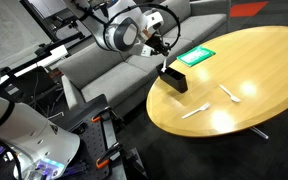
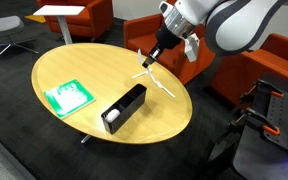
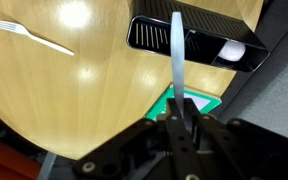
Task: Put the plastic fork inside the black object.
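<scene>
Wrist view, left to right: a loose white fork [image 3: 34,38] lies flat on the desk [image 3: 84,100], tines pointing left, well apart from everything else. In the centre the fingers [image 3: 168,130] are closed to a thin gap and pinch the plastic fork [image 3: 177,55] by one end. It sticks straight out from them, clear of the desk. In frame its free end crosses the black box [image 3: 154,35] left of the middle of the long side. Can't tell from here whether it's actually over the opening. The fork is not in the box. Something white [image 3: 234,50] sits inside the box's right end, can't tell what. A sliver of the green rectangle [image 3: 198,103] shows just beside the fingers, mostly hidden.

In an exterior view the fingers [image 1: 162,47] hang above one end of the black box [image 1: 172,78], which sits near the desk edge. The green rectangle [image 1: 196,56] is near the box, not touching. Further right are a white utensil [image 1: 196,110] and a further white utensil [image 1: 229,94], both flat and apart from each other.

In an exterior view the green rectangle [image 2: 67,96] is at left, the black box [image 2: 124,108] is mid-desk, and the fingers [image 2: 156,55] are up right of it with the plastic fork [image 2: 147,64] raised.
</scene>
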Tool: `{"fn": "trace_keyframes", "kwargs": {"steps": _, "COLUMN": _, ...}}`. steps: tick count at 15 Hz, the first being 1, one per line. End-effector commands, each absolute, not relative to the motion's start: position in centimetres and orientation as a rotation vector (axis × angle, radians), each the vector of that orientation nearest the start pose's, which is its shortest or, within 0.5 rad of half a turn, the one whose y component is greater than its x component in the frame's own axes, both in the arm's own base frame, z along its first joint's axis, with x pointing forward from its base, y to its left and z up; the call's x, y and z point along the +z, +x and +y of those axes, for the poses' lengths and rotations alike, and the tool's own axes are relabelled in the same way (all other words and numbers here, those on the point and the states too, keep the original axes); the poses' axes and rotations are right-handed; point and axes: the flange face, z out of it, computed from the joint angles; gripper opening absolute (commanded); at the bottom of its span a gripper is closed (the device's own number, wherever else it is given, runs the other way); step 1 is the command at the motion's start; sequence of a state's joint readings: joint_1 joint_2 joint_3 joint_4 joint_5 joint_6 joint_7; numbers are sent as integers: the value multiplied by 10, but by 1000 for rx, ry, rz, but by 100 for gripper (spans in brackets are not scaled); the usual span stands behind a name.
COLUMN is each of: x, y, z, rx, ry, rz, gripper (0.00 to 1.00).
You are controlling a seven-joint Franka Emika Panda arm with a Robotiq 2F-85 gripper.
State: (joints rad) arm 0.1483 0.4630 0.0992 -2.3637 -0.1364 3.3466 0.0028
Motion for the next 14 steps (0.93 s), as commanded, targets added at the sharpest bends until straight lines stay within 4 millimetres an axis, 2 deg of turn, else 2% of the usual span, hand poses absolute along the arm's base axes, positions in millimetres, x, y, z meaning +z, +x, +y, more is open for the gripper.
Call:
{"fn": "trace_keyframes", "kwargs": {"steps": 1, "x": 191, "y": 522, "z": 144, "rx": -775, "ry": -2900, "rz": -528, "gripper": 11}}
{"fn": "trace_keyframes", "kwargs": {"steps": 2, "x": 191, "y": 523, "z": 142, "rx": -775, "ry": -2904, "rz": -524, "gripper": 11}}
{"fn": "trace_keyframes", "kwargs": {"steps": 3, "x": 191, "y": 523, "z": 141, "rx": -776, "ry": -2905, "rz": -523, "gripper": 3}}
{"fn": "trace_keyframes", "kwargs": {"steps": 9, "x": 198, "y": 542, "z": 181, "rx": -885, "ry": -2766, "rz": -664, "gripper": 3}}
{"fn": "trace_keyframes", "kwargs": {"steps": 14, "x": 179, "y": 569, "z": 191, "rx": -915, "ry": -2732, "rz": -803, "gripper": 3}}
